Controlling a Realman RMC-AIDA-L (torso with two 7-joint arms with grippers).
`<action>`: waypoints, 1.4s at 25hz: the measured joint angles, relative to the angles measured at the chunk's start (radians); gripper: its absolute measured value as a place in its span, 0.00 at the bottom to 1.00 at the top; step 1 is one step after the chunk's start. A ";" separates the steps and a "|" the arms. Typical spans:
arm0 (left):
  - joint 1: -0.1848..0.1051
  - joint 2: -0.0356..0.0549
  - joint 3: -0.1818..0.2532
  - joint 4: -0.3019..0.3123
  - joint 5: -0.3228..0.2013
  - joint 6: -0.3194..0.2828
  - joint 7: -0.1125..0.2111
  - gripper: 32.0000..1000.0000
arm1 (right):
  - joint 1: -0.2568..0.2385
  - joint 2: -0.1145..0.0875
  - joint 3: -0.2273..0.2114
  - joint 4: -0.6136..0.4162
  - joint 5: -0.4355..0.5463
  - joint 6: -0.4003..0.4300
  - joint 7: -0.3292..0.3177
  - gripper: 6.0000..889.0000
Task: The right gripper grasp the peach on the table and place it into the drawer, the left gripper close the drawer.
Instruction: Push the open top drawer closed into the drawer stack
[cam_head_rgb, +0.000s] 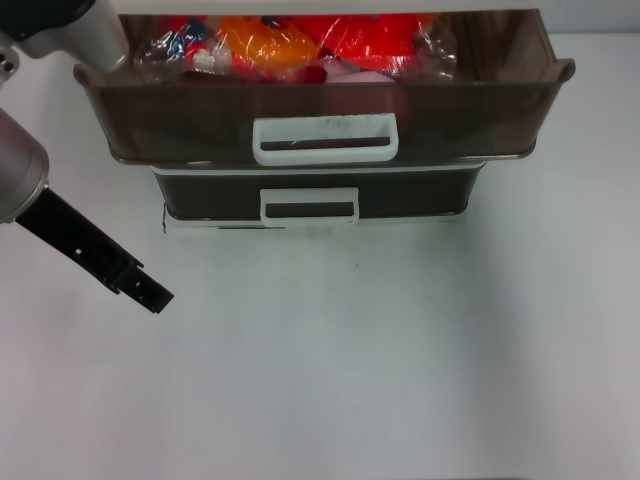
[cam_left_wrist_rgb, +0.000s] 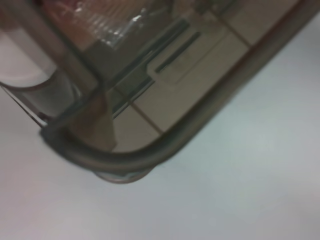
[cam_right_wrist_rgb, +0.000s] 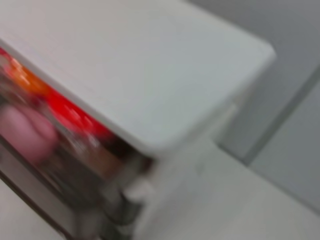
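Brown drawer (cam_head_rgb: 320, 105) open | one peach (cam_head_rgb: 350, 72) inside | left gripper (cam_head_rgb: 158, 298) jaws narrow, empty

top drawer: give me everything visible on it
The drawer is a wide dark-brown translucent plastic tray with a white rectangular loop handle centred on its front. It is pulled open, overhanging the narrower drawer below. Inside lie red and orange wrapped packets and the pale-pink peach. No gripper touches it; the left gripper hangs off its left front.

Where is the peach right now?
The peach lies inside the open top drawer, near its middle in the head view, among the red and orange packets and behind the big white handle.
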 joint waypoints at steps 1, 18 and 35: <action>0.006 -0.0006 0.001 0.015 -0.008 -0.005 -0.001 0.81 | -0.016 -0.002 0.000 0.020 -0.029 0.000 -0.010 0.96; -0.067 -0.0012 0.304 0.256 -0.224 -0.051 -0.013 0.81 | 0.039 0.128 0.001 0.684 -0.268 -0.201 -0.277 0.96; -0.349 -0.0049 0.354 0.045 -0.265 0.064 0.075 0.81 | 0.101 0.135 0.002 0.729 -0.261 -0.247 -0.278 0.96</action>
